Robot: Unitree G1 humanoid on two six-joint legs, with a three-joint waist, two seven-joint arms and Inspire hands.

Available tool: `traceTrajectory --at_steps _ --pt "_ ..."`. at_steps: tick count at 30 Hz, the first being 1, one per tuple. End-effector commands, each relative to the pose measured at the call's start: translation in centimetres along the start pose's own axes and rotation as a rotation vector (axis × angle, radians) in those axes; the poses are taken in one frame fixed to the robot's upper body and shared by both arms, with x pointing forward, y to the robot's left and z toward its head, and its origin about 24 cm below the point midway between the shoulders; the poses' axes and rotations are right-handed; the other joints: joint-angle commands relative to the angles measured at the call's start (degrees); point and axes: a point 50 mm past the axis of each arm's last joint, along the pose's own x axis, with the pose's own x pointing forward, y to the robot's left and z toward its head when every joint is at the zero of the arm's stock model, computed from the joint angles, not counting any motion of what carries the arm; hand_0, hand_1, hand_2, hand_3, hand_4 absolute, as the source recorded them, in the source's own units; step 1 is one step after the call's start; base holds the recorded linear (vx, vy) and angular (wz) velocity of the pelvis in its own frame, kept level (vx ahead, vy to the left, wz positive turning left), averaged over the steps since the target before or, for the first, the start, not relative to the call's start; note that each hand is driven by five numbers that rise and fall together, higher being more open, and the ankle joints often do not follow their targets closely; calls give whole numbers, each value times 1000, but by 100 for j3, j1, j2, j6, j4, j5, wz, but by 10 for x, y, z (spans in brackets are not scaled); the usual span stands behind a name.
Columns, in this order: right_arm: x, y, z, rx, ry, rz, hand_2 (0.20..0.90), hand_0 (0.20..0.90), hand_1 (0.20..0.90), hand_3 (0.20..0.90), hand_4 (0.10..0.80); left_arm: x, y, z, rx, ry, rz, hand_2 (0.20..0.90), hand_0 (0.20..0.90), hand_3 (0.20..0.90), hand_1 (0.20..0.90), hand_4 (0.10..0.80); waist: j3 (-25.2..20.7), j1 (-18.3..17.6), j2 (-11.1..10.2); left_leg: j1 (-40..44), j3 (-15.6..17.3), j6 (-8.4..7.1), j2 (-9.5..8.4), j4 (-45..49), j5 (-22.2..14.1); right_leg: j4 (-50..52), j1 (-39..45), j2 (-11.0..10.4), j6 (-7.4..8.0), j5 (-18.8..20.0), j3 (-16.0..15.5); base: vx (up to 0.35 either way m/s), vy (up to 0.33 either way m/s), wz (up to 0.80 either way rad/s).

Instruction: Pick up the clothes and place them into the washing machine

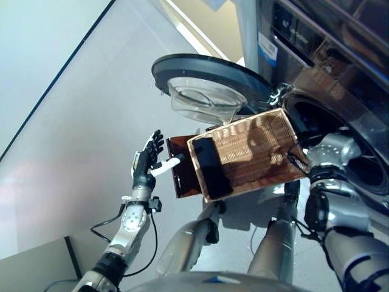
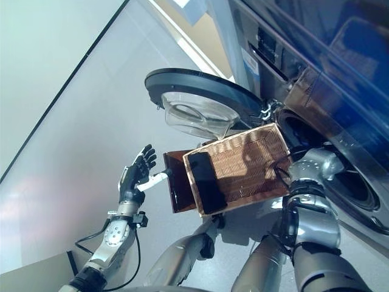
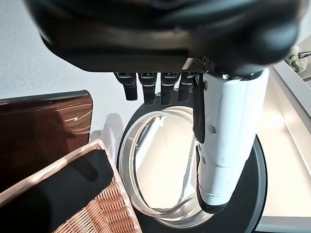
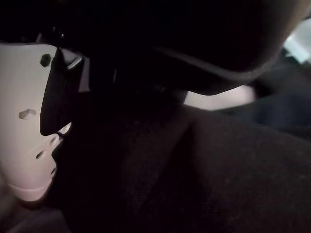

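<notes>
Left hand (image 1: 148, 159) beside basket (image 1: 255, 152) with dark cloth (image 1: 213, 168)

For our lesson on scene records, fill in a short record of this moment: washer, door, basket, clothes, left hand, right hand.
washer: front loader, drum opening facing the robot
door: open, swung out to the left
basket: wicker, in front of the drum opening
clothes: dark garment draped over the basket's left end; more dark cloth at the right hand
left hand: raised left of the basket, fingers straight, holding nothing
right hand: thumb against dark cloth; fingers hidden
</notes>
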Motion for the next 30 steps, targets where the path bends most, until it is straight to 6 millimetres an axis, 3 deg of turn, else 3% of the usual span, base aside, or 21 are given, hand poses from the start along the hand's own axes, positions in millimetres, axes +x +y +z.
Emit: traceTrajectory --at_steps 1,5,8,9,10,17,19,21,26,30 --pt "-1 112 96 11 -357 375 200 200 200 200 300 0 29 27 43 -153 57 900 900 900 900 800 -342 130 159 -549 -548 -828 664 610 -474 939 -252 75 -247 -1284 -53 -19 -60 2" --pt "-6 141 119 -28 -421 439 200 200 200 200 300 -1 33 29 49 -160 68 900 900 900 900 800 -302 205 225 -581 -535 -856 706 575 -427 1092 -433 113 -260 -1335 -17 -9 -30 1" --pt "-12 147 118 -33 -426 472 200 200 200 200 300 0 33 31 50 -164 68 900 900 900 900 800 -273 216 244 -616 -556 -874 740 562 -384 1189 -501 155 -281 -1377 1 6 -43 -4" --pt "-12 146 113 -59 -414 467 749 749 749 749 692 0 35 30 56 -161 74 900 900 900 900 800 -267 221 225 -609 -561 -880 749 552 -382 1204 -500 162 -285 -1393 -2 12 -44 -3" --pt "-11 144 109 -66 -398 463 900 900 900 900 800 0 34 31 53 -162 76 900 900 900 900 800 -263 217 220 -609 -558 -878 751 550 -383 1224 -504 171 -287 -1396 -4 17 -41 -5" --pt "1 111 66 -143 -244 381 900 900 900 900 800 3 32 33 29 -171 88 900 900 900 900 800 -303 241 163 -620 -578 -859 718 594 -427 1202 -437 139 -298 -1396 -56 9 -8 -1" --pt "3 90 44 -178 -172 338 900 900 900 900 800 5 32 33 23 -172 88 900 900 900 900 800 -317 243 124 -609 -599 -856 702 585 -438 1116 -333 118 -300 -1379 -107 21 -9 6" --pt "3 82 37 -194 -152 326 900 900 900 900 800 6 32 33 25 -170 89 900 900 900 900 800 -318 245 107 -627 -605 -851 696 589 -405 1060 -305 117 -301 -1317 -123 -4 -2 3" --pt "-2 50 2 -265 -36 281 900 900 900 900 800 8 29 32 21 -167 76 900 900 900 900 800 -328 278 25 -600 -652 -842 666 638 -467 988 -130 76 -296 -1330 -169 21 -3 4" --pt "-17 18 -34 -330 90 258 900 900 900 900 800 9 27 30 23 -156 64 900 900 900 900 800 -333 287 -102 -567 -689 -829 656 669 -477 856 77 43 -297 -1280 -268 5 -11 7"
